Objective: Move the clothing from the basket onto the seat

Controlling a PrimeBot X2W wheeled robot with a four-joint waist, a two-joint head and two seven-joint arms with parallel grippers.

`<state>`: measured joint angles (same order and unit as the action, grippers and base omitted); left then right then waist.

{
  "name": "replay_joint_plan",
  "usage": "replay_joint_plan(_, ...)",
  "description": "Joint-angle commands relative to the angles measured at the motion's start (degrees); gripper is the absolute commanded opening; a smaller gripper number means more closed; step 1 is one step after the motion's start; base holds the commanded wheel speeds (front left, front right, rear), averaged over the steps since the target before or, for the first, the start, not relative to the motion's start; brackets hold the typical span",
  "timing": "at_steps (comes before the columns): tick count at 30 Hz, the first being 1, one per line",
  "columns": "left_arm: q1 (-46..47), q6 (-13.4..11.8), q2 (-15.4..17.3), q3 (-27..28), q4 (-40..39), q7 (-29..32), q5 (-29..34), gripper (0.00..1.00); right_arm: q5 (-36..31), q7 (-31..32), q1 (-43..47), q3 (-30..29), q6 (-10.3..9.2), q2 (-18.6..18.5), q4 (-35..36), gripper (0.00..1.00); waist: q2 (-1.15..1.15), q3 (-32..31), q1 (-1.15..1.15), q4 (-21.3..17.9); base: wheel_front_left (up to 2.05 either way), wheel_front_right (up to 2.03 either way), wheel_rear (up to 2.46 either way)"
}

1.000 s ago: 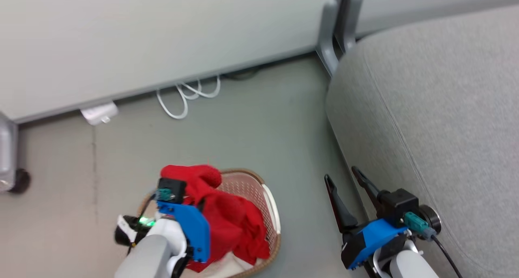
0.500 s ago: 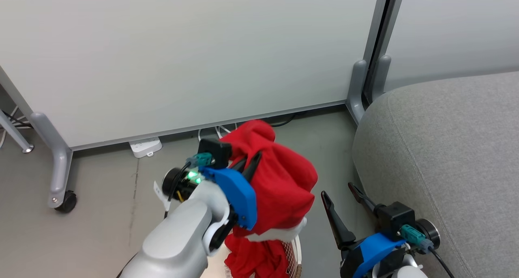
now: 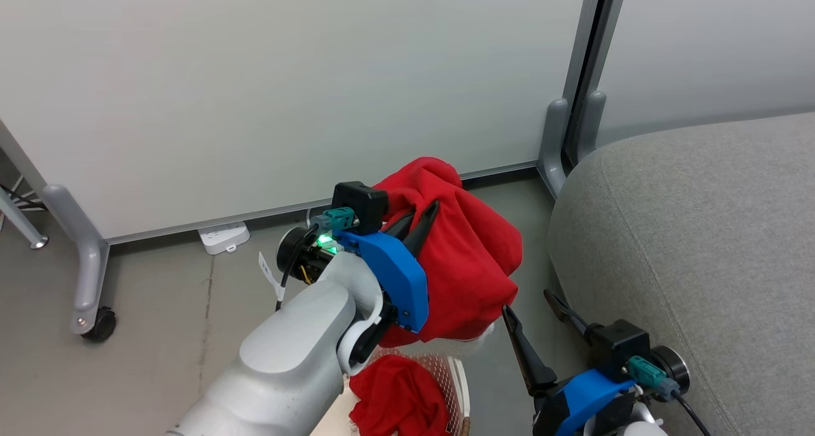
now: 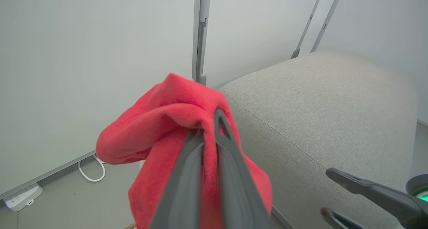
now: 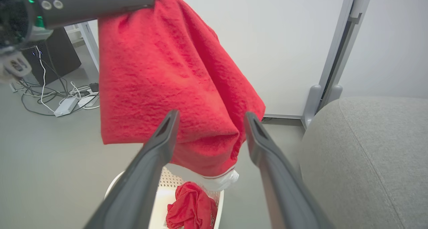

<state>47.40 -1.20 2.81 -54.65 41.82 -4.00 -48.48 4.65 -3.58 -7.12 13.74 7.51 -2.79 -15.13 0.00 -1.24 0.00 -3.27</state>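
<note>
My left gripper [image 3: 417, 216] [image 4: 209, 120] is shut on a bright red garment [image 3: 468, 264] [image 4: 167, 122] [image 5: 167, 72], which hangs in the air above the basket, its white trim [image 5: 219, 182] at the bottom. A second red garment [image 3: 398, 404] [image 5: 190, 210] lies crumpled inside the cream-white perforated basket [image 3: 455, 382] [image 5: 113, 189] on the floor. The grey seat [image 3: 687, 245] [image 4: 321, 105] [image 5: 367, 162] stands to the right. My right gripper [image 3: 531, 312] [image 5: 209, 120] is open, low beside the seat's edge, holding nothing.
A white partition wall [image 3: 286, 86] with a grey post [image 3: 573, 105] stands behind. A white power strip [image 3: 223, 237] and cables [image 5: 50, 95] lie on the grey floor. A wheeled grey leg [image 3: 83, 277] stands at the left.
My left gripper has lifted the red garment out of the basket and carried it up and to the right. The head camera has tilted up. The second garment now shows in the basket.
</note>
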Motion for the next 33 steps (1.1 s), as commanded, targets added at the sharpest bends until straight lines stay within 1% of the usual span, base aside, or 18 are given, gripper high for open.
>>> replay_joint_plan(1,1.03,-0.2,0.14,-0.79,0.41,-0.72,-0.83,0.0,0.21,0.04,0.74,0.07,-0.04,-0.18,0.27,1.0,0.0,0.09,0.0,-0.04,0.0,0.0,0.0)
replay_joint_plan(11,2.33,-0.77,0.14,-4.13,2.15,-2.32,-4.44,0.0,0.66,0.45,0.27,0.6,-0.04,-0.18,0.74,1.0,0.0,0.48,0.0,0.2,0.0,0.0,0.0)
replay_joint_plan(18,3.06,-0.97,0.13,-6.31,3.08,-3.37,-6.92,0.0,2.86,0.97,-3.39,4.29,-0.03,-0.17,0.5,1.0,0.0,0.49,0.0,0.33,0.0,0.0,0.0)
replay_joint_plan(25,3.71,-0.99,0.15,-8.39,3.38,-4.06,-8.98,0.0,5.97,2.37,-9.31,9.83,-0.04,-0.17,-2.62,1.0,0.0,0.58,0.0,0.82,0.0,0.0,0.0)
replay_joint_plan(33,4.45,-1.49,0.15,-11.04,2.24,-5.03,-11.57,0.0,10.55,2.24,-14.87,14.35,-0.03,-0.16,-8.79,1.0,0.0,0.48,0.0,2.0,0.0,0.0,0.0)
